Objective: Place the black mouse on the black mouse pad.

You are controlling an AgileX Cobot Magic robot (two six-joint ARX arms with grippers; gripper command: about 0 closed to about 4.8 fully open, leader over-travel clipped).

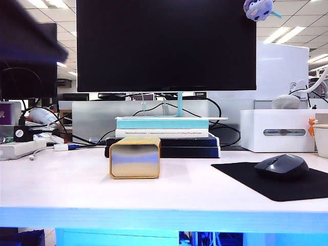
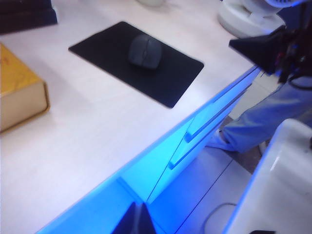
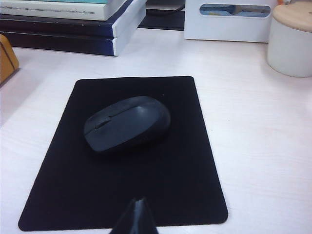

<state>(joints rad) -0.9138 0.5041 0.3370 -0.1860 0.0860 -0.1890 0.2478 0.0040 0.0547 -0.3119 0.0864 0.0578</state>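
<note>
Now matte black mouse (image 3: 127, 124), domed, centred on black mouse pad (image 3: 58, 185), both grippers clear.

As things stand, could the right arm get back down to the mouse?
Probably yes. The right end effector, shut, hangs just short of the mouse pad, with the mouse lying on it right ahead and nothing between them. It would have to open first.

Bare desk (image 1: 61, 179) left of gold box (image 1: 135, 158); books (image 1: 162, 134) block behind.
</note>
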